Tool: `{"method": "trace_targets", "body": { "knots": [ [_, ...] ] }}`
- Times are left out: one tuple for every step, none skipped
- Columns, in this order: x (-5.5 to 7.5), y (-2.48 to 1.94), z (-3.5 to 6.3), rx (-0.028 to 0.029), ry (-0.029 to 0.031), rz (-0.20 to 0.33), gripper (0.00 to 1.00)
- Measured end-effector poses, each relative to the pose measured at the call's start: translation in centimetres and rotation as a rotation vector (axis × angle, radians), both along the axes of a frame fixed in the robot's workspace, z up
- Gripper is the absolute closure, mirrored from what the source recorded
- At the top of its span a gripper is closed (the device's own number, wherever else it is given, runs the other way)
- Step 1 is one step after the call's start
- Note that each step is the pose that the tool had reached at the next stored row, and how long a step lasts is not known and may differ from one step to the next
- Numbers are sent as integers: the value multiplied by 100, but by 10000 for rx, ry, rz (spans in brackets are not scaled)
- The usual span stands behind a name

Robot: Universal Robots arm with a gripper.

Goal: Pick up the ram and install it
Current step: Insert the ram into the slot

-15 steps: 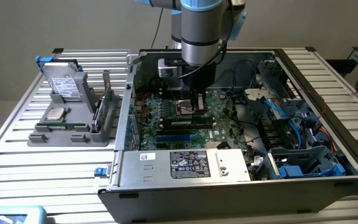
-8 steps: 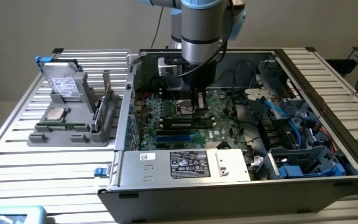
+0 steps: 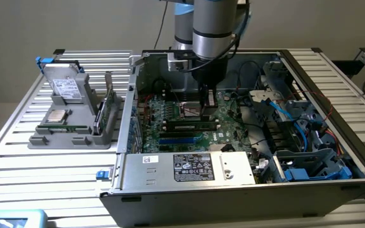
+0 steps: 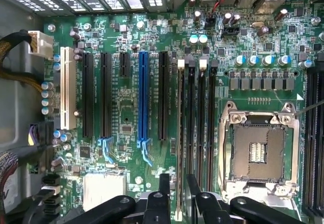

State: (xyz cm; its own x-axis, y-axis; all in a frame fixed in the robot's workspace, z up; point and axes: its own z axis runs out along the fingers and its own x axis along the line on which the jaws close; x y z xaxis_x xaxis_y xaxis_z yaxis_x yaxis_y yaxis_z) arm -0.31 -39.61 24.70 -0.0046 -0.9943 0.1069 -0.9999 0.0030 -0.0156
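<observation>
The ram [image 4: 179, 133] is a thin green stick seen edge-on, standing in one of the long black slots [image 4: 191, 128] beside the CPU socket [image 4: 258, 150]. My gripper [image 4: 178, 186] straddles one end of it, and its black fingers [image 4: 164, 186] stand a little off each face, open. In the exterior view the arm reaches straight down into the open computer case [image 3: 233, 199]. There the gripper [image 3: 206, 108] hangs just over the motherboard, with the ram [image 3: 192, 127] lying along the slot row below it.
Blue [image 4: 143, 100], black and white [image 4: 67, 95] expansion slots run parallel to the ram. Cables [image 3: 277, 114] and a blue drive cage [image 3: 315, 166] crowd the case at the exterior view's right. On the slatted table, a grey fixture [image 3: 74, 135] holds a drive [image 3: 65, 85] and an upright green card [image 3: 108, 111].
</observation>
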Motion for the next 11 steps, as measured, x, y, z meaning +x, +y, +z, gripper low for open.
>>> {"method": "trace_targets", "body": {
  "knots": [
    [35, 0, 13, -1, 34, 0, 73],
    [66, 0, 22, 0, 43, 0, 73],
    [97, 0, 28, -1, 45, 1, 73],
    [123, 0, 30, 1, 44, 1, 73],
    [137, 0, 29, 3, 43, 1, 73],
    [141, -1, 30, 2, 73, 2, 73],
    [141, -1, 31, 1, 81, 1, 73],
    [141, -1, 31, 0, 81, 1, 73],
    [141, -1, 31, -1, 82, 1, 73],
    [141, -1, 31, -1, 81, 0, 73],
    [141, -1, 31, 0, 81, 1, 73]
  ]
}}
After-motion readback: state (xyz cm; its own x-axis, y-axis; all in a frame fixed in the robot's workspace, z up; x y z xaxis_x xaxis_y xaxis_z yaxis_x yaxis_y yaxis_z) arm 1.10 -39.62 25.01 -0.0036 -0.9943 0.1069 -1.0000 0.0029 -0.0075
